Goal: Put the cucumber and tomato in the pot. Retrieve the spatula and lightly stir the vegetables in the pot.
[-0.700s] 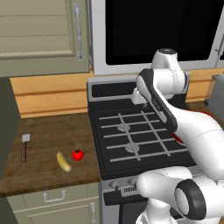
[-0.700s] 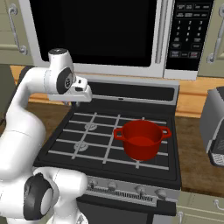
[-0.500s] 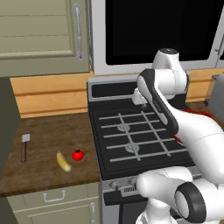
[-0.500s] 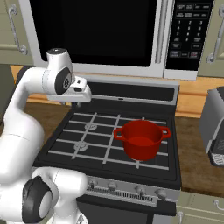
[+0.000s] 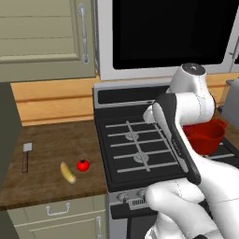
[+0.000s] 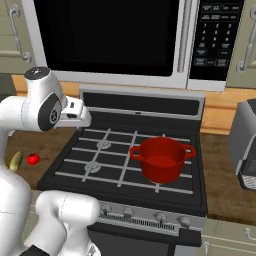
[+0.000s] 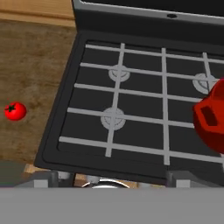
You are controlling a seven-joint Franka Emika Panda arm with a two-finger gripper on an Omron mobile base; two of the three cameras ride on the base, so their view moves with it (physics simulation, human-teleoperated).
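Hand view is looking down on the stove (image 7: 144,109) from above its front edge, and the gripper's fingers are standing wide apart with nothing between them, hovering over the left burners. From there the tomato (image 7: 15,111) is lying off to the arm's left on the wooden counter (image 7: 30,65), well clear of the stove's edge, while the pot (image 7: 213,120) is sitting on the opposite side, over the front right burner. From the left base camera, the cucumber (image 5: 67,172) is lying just beside the tomato (image 5: 83,165), on its far-left side, with its long axis running roughly front to back and slightly slanted. Farther left again, the spatula (image 5: 25,158) is resting with its handle pointing toward the counter's front and its grey blade away. So the coming reach is looking like a swing left and down, away from the pot (image 6: 161,159), with the tomato nearer than the cucumber.
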